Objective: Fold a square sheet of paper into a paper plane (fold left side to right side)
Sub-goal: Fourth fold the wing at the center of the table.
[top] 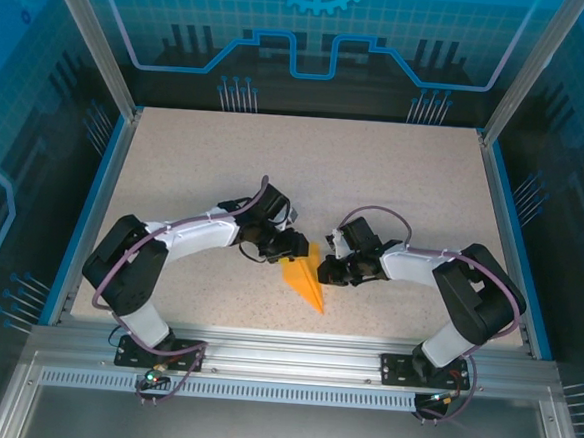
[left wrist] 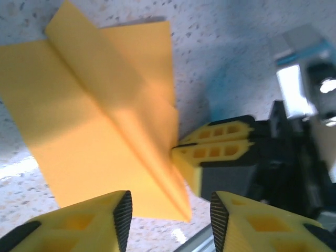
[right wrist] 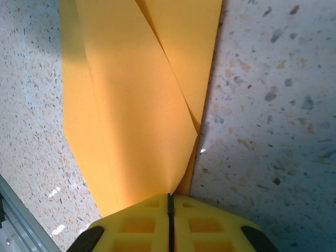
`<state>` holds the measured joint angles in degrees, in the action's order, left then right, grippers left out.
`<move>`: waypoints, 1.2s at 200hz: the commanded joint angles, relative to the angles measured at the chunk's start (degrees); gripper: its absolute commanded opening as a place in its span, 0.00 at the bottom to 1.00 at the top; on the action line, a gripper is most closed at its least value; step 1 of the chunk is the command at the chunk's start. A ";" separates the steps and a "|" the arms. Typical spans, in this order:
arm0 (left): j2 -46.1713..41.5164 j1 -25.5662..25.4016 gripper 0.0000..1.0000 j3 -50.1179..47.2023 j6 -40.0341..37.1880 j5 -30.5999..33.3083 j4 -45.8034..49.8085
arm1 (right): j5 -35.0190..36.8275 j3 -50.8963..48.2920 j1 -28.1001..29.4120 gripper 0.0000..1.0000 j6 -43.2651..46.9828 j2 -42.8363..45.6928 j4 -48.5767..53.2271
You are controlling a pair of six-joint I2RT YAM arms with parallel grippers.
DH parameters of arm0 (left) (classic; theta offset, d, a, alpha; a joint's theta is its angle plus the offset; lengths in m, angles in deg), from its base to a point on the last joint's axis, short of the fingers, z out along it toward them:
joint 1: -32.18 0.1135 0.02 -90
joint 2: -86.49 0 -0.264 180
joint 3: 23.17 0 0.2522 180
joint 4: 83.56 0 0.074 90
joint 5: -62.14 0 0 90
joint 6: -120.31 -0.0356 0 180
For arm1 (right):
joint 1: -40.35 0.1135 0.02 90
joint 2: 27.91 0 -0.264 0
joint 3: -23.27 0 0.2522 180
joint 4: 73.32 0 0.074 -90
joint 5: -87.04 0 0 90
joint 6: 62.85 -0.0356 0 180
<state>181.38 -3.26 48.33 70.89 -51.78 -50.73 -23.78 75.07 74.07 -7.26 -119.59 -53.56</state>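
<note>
- Paper plane (top: 306,283): on the table (top: 375,175), front centre, pointed end toward my arm bases, one flap raised along the crease.
- My left gripper (left wrist: 170,210): just beside the plane's left side, jaws apart, a gap between the pads.
- My right gripper (right wrist: 169,205): at the plane's right side, jaws closed, pinching its edge.
</note>
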 commanded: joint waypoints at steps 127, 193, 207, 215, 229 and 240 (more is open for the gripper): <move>11.57 -1.03 0.09 4.22 -1.80 -8.22 -4.81 | 2.90 0.36 1.23 0.07 1.85 -2.36 6.56; 14.18 -1.02 0.02 3.27 -1.82 -6.35 -5.25 | 3.27 0.45 1.27 0.07 2.15 -2.45 7.27; 14.50 -1.03 0.02 2.92 -1.88 -5.77 -4.94 | 3.41 0.45 1.27 0.07 2.15 -2.45 7.37; 14.60 -1.03 0.02 2.68 -1.86 -5.44 -4.69 | 3.43 0.45 1.27 0.07 2.16 -2.45 7.49; 14.64 -1.03 0.01 2.06 -1.99 -4.75 -4.40 | 3.66 0.42 1.27 0.07 2.25 -2.39 7.69; 14.76 -1.03 0.01 1.47 -1.99 -4.27 -4.30 | 3.76 0.36 1.27 0.07 2.33 -2.38 7.75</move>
<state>195.26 -3.93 50.97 70.32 -57.66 -55.54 -23.30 76.05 74.22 -6.12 -119.88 -51.81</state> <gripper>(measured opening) 0.060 0.070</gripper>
